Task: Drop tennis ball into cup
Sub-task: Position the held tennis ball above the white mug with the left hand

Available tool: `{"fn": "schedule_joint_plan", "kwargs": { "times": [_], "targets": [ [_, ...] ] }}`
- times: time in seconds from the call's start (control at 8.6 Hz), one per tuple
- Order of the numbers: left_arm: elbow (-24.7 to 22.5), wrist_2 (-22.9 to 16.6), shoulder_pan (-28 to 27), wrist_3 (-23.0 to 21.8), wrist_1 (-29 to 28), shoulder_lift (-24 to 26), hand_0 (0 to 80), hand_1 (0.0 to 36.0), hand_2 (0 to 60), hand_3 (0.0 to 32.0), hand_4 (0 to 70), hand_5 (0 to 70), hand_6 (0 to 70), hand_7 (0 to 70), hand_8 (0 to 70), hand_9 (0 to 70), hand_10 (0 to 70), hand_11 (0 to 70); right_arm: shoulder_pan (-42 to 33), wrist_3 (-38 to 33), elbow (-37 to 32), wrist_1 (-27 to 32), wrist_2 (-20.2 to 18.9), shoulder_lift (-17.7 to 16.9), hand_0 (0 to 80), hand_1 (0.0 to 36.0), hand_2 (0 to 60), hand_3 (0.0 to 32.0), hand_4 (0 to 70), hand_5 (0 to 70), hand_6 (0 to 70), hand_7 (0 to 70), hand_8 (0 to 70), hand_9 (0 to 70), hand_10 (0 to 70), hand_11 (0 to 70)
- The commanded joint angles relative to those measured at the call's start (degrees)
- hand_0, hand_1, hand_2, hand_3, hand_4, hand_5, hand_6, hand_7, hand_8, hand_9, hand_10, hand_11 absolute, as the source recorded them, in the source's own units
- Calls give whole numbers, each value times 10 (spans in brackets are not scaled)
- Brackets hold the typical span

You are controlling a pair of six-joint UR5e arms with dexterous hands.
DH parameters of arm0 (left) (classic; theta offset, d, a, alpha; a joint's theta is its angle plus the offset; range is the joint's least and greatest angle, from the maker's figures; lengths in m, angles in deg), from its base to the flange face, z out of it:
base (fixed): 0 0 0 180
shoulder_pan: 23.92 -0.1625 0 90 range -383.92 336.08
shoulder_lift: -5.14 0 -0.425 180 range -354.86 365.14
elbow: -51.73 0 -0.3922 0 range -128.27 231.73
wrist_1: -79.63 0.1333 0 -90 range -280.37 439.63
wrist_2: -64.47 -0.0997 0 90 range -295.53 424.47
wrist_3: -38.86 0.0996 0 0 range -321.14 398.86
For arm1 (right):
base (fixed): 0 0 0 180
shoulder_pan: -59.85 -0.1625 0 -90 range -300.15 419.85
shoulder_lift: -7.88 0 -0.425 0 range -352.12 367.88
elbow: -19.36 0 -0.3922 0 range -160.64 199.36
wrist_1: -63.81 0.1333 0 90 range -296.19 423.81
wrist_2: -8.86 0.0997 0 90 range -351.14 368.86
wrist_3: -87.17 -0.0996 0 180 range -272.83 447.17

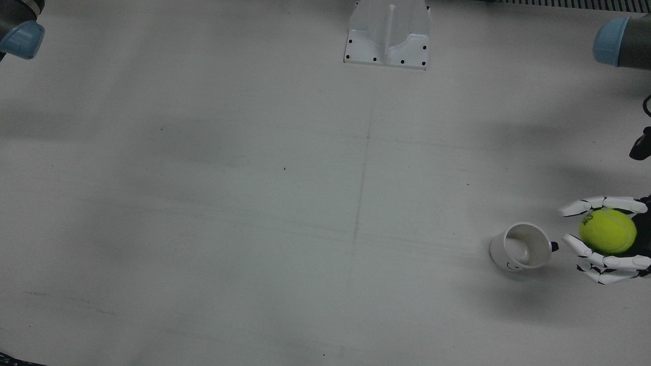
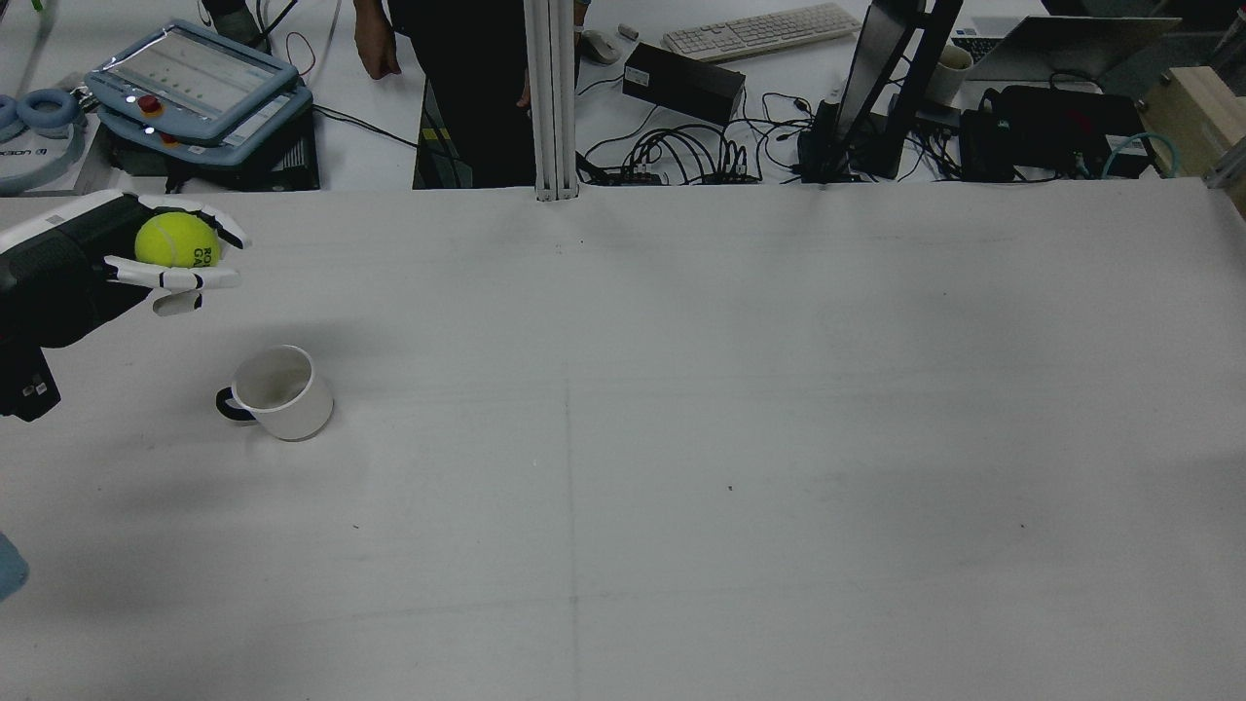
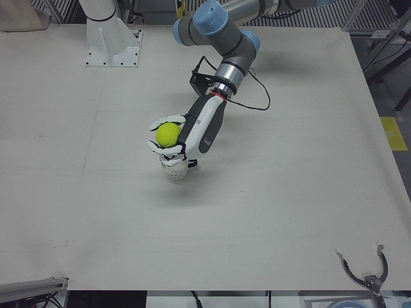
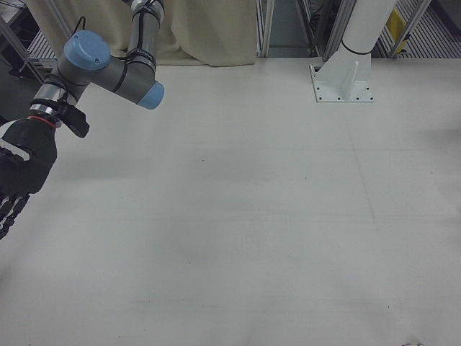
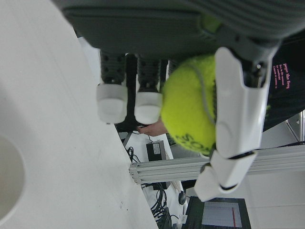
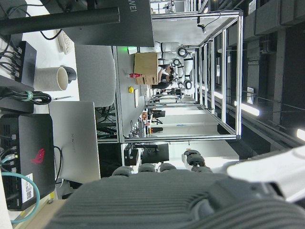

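The left hand's fingers (image 1: 585,205) wrap the light, springy, fuzzy ball (image 1: 607,231) around its middle, the cup (image 1: 521,247) just beyond their tips.

Tennis ball (image 1: 607,231) — bright yellow-green, dark lettering, held off the table in the left hand (image 1: 610,240) at right edge of the front view. Cup (image 1: 521,246) — white mug, dark handle, upright and empty on the table (image 1: 254,203), just left of the ball.
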Motion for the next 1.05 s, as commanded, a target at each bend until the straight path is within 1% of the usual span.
{"fn": "schedule_joint_plan", "kwargs": {
  "times": [0.0,0.12,0.23,0.35,0.47,0.58,0.7,0.81,0.93],
  "targets": [
    [-4,0,-19,1,5,3,560,360,600,0,602,261,376,700,700,700,700,700,0,0,0,0,0,0,0,0,0,0,0,0,0,0,0,0,0,0],
    [-4,1,-20,3,5,0,561,360,600,0,599,260,374,700,700,700,700,700,0,0,0,0,0,0,0,0,0,0,0,0,0,0,0,0,0,0],
    [-4,2,-21,3,5,-3,599,360,600,0,501,238,311,700,601,700,700,700,0,0,0,0,0,0,0,0,0,0,0,0,0,0,0,0,0,0],
    [-5,3,-20,-1,1,-3,720,360,600,0,313,184,169,386,300,447,377,568,0,0,0,0,0,0,0,0,0,0,0,0,0,0,0,0,0,0],
    [-5,1,-20,-3,-7,1,800,360,600,0,172,137,70,81,72,109,116,210,0,0,0,0,0,0,0,0,0,0,0,0,0,0,0,0,0,0],
    [-6,1,-20,-3,-10,-1,773,360,505,0,103,115,39,1,16,35,45,104,0,0,0,0,0,0,0,0,0,0,0,0,0,0,0,0,0,0],
    [-7,1,-19,-2,-14,-5,704,360,473,0,54,106,24,0,0,1,17,63,0,0,0,0,0,0,0,0,0,0,0,0,0,0,0,0,0,0],
    [-7,1,-20,-2,-17,-5,718,360,500,0,44,107,21,0,0,0,12,56,0,0,0,0,0,0,0,0,0,0,0,0,0,0,0,0,0,0],
    [-7,1,-21,-2,-18,-5,728,360,514,0,38,109,20,0,0,0,9,52,0,0,0,0,0,0,0,0,0,0,0,0,0,0,0,0,0,0]
  ]
}}
